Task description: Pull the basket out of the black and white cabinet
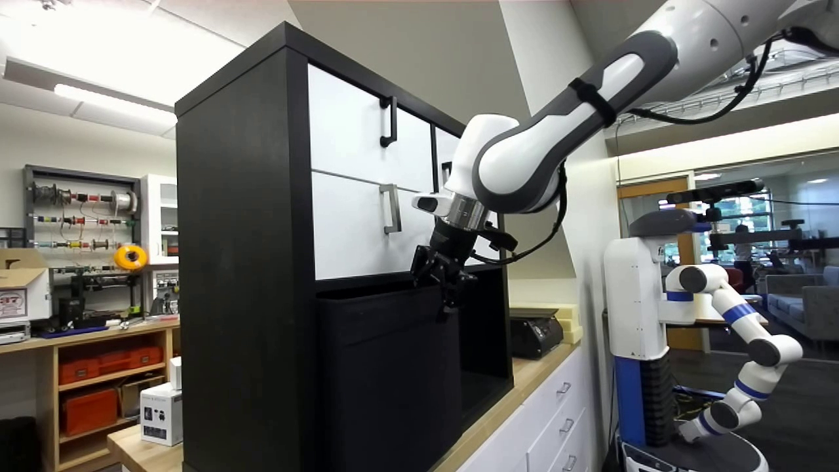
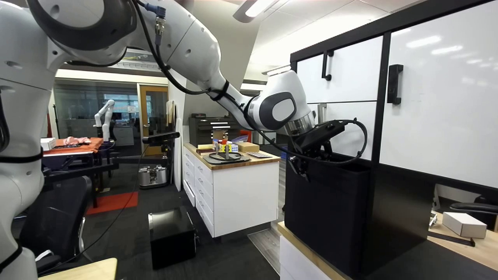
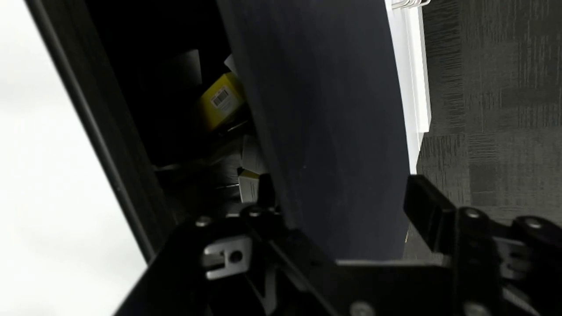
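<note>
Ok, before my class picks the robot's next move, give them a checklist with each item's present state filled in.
1. Front wall of the basket between the fingers: ok, in the wrist view.
2. Gripper closed on it: not ok; the jaws stand apart.
3. Fingers low enough for a firm hold: cannot tell.
4. Drawer front above the basket shut: ok.
5. Load known: cannot tell; a yellow box shows inside, its weight does not.
6. Room on the counter for a full pull: probably not ok; just a narrow strip shows in front.
</note>
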Available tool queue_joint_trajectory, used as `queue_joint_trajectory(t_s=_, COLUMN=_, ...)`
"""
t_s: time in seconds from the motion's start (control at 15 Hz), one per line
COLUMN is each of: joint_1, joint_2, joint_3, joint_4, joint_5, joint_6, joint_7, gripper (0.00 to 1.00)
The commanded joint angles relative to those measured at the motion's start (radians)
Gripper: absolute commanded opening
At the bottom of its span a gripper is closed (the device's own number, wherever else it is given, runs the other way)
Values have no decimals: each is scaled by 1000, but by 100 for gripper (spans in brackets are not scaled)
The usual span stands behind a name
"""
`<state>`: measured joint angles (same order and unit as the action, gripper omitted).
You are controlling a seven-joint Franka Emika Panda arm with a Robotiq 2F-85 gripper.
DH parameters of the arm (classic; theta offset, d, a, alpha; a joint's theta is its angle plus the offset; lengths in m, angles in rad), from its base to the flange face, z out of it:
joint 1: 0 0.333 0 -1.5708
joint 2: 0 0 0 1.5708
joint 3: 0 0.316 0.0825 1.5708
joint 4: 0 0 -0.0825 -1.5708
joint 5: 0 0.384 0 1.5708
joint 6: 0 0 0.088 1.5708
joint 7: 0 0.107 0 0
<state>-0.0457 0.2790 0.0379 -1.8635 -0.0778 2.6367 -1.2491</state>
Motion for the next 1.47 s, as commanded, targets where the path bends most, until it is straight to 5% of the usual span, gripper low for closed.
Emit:
queue_joint_trajectory(t_s=0.0, joint_1=-7, joint_2=-37, joint_3=1, joint_4=-23, joint_5=-17, joint_6=-5, joint_7=31, gripper=47)
queue_joint_trajectory(t_s=0.53, joint_1=-8, joint_2=-92, joint_3=2, joint_4=-90, joint_5=-10, joint_6=-7, joint_7=55, gripper=0)
queue_joint_trajectory(t_s=1.4, joint_1=6, joint_2=-365, joint_3=-17, joint_4=-419, joint_5=-18, joint_6=-9, joint_7=112, gripper=3)
